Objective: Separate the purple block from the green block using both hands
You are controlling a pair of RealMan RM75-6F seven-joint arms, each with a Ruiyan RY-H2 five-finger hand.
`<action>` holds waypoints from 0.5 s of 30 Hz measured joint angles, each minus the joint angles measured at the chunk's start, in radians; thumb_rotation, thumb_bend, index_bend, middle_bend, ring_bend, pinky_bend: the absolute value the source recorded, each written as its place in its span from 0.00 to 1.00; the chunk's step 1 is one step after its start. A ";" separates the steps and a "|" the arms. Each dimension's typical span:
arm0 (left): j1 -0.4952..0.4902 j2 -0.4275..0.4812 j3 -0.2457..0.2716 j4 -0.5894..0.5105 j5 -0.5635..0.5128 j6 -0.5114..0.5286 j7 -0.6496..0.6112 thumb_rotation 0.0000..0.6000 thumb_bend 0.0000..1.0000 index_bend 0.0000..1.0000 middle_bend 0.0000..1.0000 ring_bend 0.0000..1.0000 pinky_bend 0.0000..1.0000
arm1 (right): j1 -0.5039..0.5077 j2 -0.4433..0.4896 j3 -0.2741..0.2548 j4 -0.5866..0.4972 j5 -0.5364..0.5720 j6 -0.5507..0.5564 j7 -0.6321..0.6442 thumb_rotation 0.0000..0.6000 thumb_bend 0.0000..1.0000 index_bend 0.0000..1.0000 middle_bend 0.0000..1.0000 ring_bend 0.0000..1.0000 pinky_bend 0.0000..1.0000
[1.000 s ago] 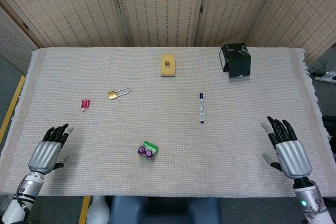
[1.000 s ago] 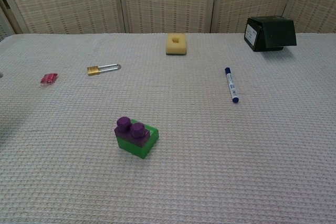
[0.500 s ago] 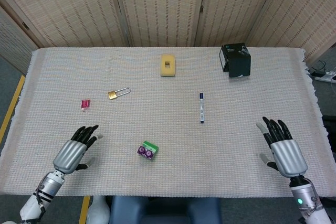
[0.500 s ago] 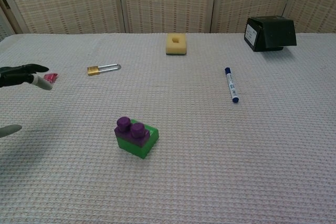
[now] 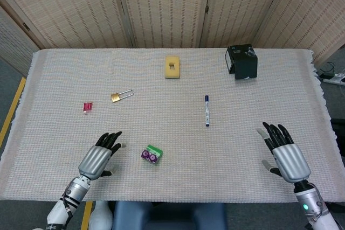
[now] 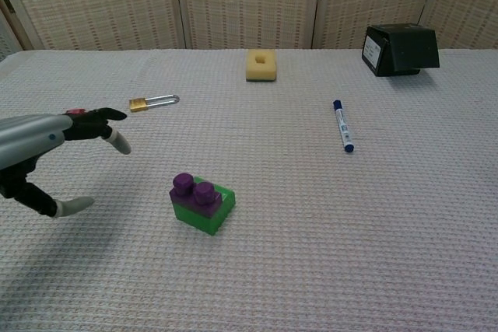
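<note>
The purple block [image 6: 194,190] sits pressed onto the green block [image 6: 208,211] near the table's [image 5: 242,149] six o'clock edge. Left hand [image 5: 98,158] at its nine o'clock and right hand [image 5: 284,154] far at three o'clock are both spread, empty. A one-sided push could slide the pair away.

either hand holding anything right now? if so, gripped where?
Nothing is held. The left hand is open, beside the stacked purple block and green block without touching them. The right hand is open too, far off to the side.
</note>
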 measured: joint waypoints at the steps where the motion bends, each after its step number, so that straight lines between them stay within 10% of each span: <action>1: -0.004 -0.010 -0.006 -0.002 -0.017 -0.004 0.002 1.00 0.38 0.27 0.00 0.00 0.00 | 0.002 -0.001 0.000 0.002 0.002 -0.004 0.001 1.00 0.30 0.00 0.00 0.00 0.00; 15: -0.083 -0.139 -0.049 0.002 -0.147 -0.051 0.052 1.00 0.39 0.32 0.00 0.00 0.00 | 0.022 0.007 0.002 0.002 0.032 -0.050 0.022 1.00 0.30 0.00 0.00 0.00 0.00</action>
